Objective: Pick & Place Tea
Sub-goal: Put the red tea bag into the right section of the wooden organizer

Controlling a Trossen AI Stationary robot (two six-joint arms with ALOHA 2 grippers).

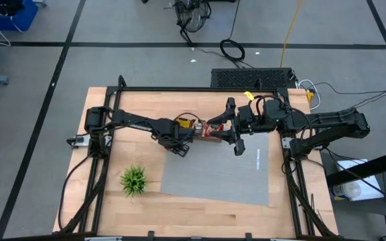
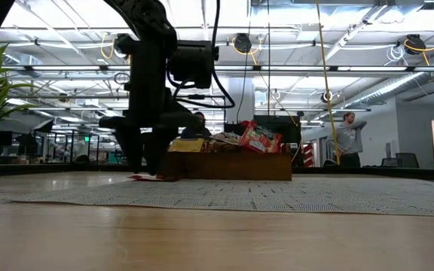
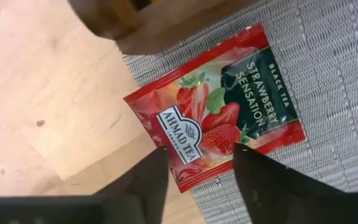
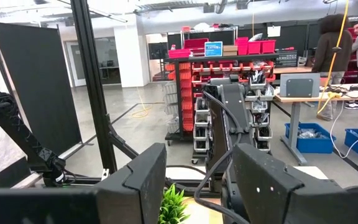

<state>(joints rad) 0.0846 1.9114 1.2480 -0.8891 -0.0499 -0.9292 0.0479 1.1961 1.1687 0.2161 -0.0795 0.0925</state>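
Closest to the left wrist camera lies a flat red tea packet (image 3: 219, 109) with strawberries printed on it. It lies partly on the grey woven mat (image 3: 328, 68) and partly over the mat's edge on the light wooden table (image 3: 48, 99). The left gripper (image 3: 196, 177) hangs right over the packet. Its two dark fingers (image 3: 145, 183) are spread apart with nothing between them, and the packet is lying free on the mat.

Just beside the packet is a brown wooden tray (image 2: 236, 164), near the back edge of the mat. More small tea packets (image 2: 256, 138), red and yellow, stick up out of it.

The right gripper (image 1: 236, 137) is held up above the mat, next to the tray. Its fingers are apart and it holds nothing.

A small green plant (image 1: 133, 179) in a white pot stands near the table's front left corner, well apart from the mat's edge.
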